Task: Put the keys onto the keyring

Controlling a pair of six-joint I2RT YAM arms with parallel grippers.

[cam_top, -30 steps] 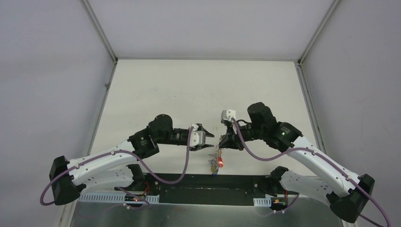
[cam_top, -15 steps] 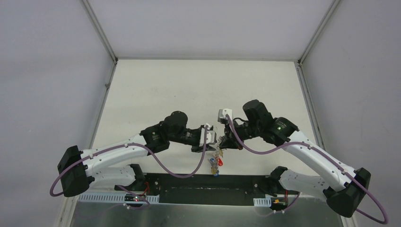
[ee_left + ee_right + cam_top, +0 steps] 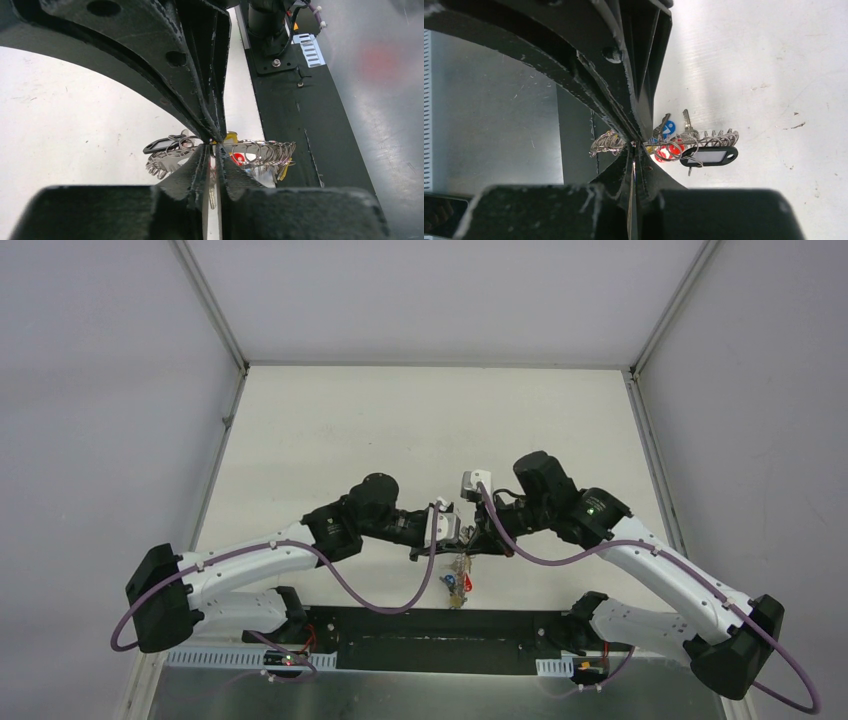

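The keyring (image 3: 460, 562) hangs above the table's near edge, between my two grippers. Its grey coils (image 3: 265, 152) spread to both sides of the left gripper (image 3: 214, 142), whose jaws are pressed together on the ring's wire. My right gripper (image 3: 638, 144) is shut on the same ring (image 3: 714, 137) from the other side. The keys (image 3: 457, 583) dangle below: a red head (image 3: 669, 150), a blue head (image 3: 669, 128) and a yellow one (image 3: 231, 136). A black tag (image 3: 709, 156) hangs from the coils too. In the top view the left gripper (image 3: 456, 545) and right gripper (image 3: 468, 543) almost touch.
A black base plate (image 3: 440, 625) runs along the near edge under the hanging bunch, with a metal strip (image 3: 400, 690) in front of it. The right arm's black mount (image 3: 272, 30) stands to the right, at the near edge. White walls enclose the white table (image 3: 420, 430) on three sides.
My left gripper has travelled right to the keyring and its jaws have closed on the wire. The right gripper has stayed shut on the ring.
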